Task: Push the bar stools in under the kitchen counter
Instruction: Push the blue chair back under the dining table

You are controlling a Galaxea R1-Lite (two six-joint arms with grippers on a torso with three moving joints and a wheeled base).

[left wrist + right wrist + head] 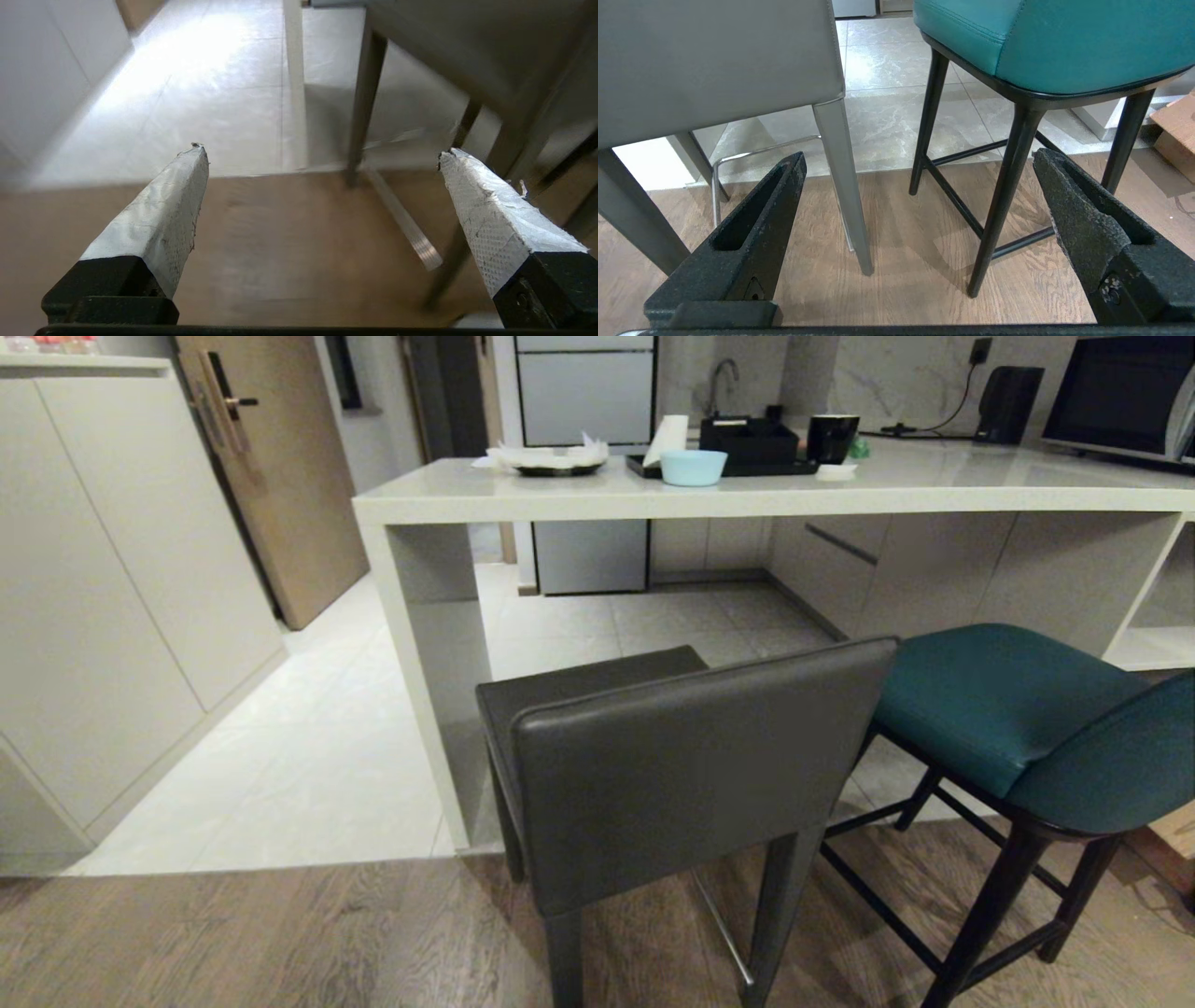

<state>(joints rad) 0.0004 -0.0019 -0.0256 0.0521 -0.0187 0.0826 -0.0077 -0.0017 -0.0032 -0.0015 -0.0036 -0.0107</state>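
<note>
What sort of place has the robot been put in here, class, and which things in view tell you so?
Most likely a home kitchen. A long pale counter carries a light blue bowl and a black mug, a microwave stands at its far end, and two bar stools, grey and teal, stand before it.

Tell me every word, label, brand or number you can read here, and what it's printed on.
None can be read.
The microwave, kettle, black mug and black box on the kitchen counter show no legible marking.
The grey stool and teal stool carry no label.
</note>
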